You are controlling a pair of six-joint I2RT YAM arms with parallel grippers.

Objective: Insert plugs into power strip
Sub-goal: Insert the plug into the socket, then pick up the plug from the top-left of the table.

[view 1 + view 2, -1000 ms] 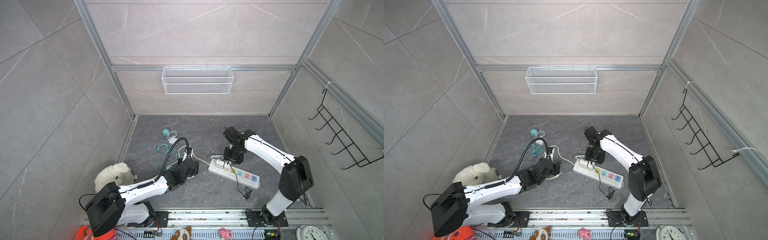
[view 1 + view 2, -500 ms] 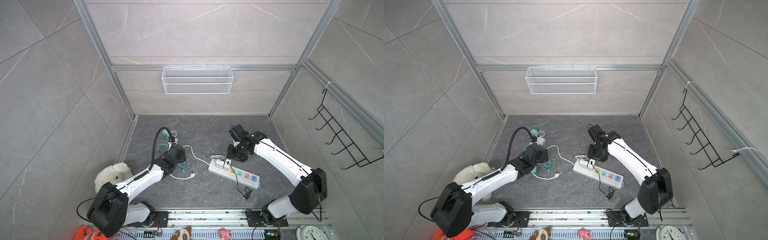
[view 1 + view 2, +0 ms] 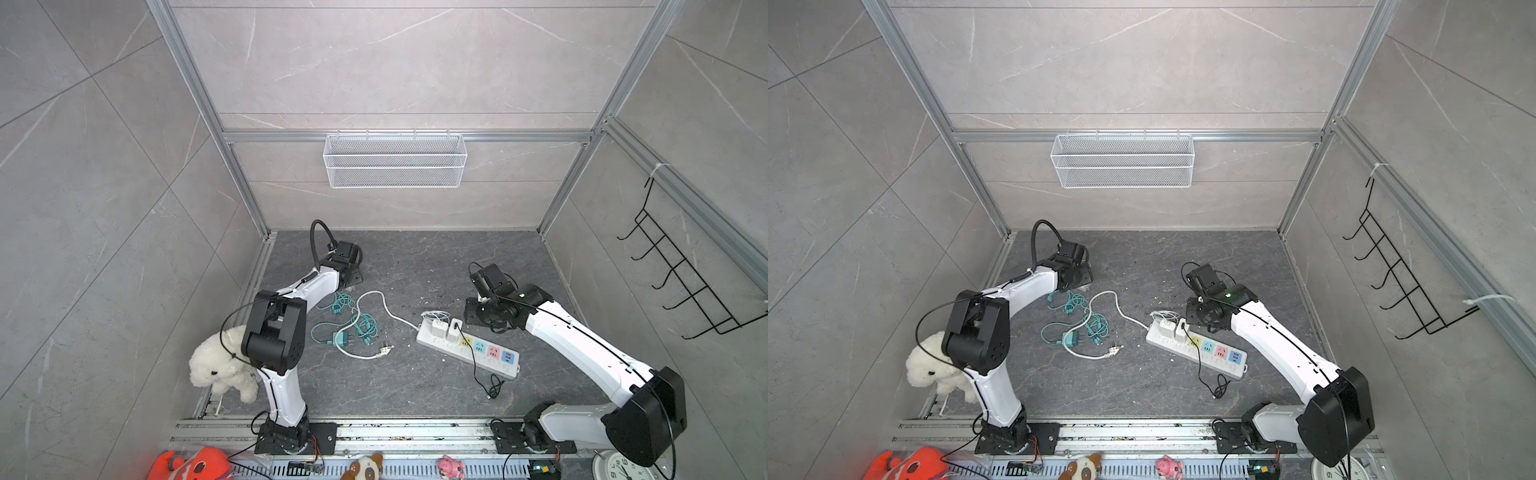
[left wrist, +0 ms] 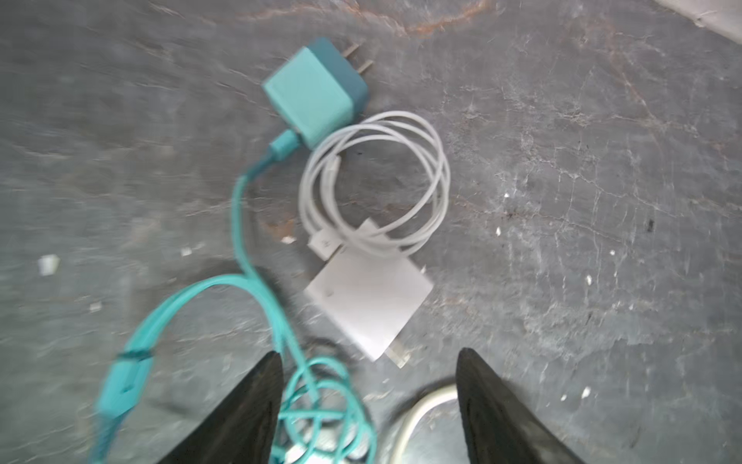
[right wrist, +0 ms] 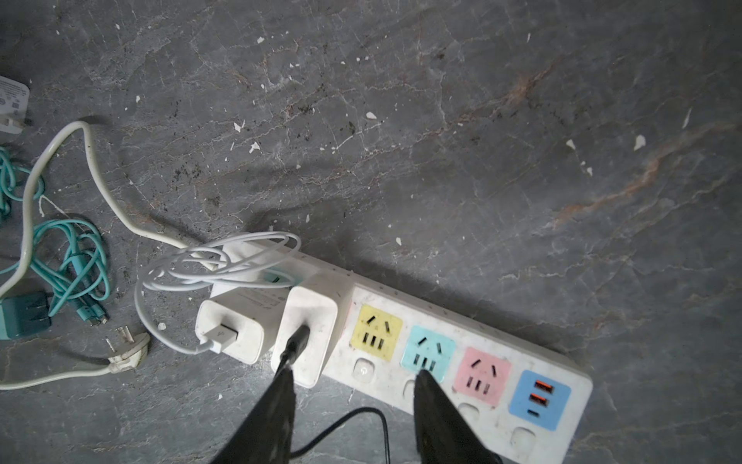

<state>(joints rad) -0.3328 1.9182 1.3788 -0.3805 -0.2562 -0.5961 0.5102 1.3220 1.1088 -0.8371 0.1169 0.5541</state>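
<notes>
Wide, empty left pincer (image 4: 368,351) has moved forward over a white blocky adapter (image 4: 369,301); narrow, empty right pincer (image 5: 354,370) has lifted off the long white power strip (image 5: 391,371).

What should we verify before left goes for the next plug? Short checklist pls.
1. Left hand open and empty: ok.
2. White plug loose on the floor, just ahead of the left fingertips: ok.
3. Its coiled white cable free of the teal plug and teal cable: cannot tell; they lie close together and the picture is blurred.
4. Power strip has free sockets: ok; yellow socket, teal socket and pink socket are empty, two white plugs are seated.
5. Right hand empty: ok, open above the strip.
</notes>
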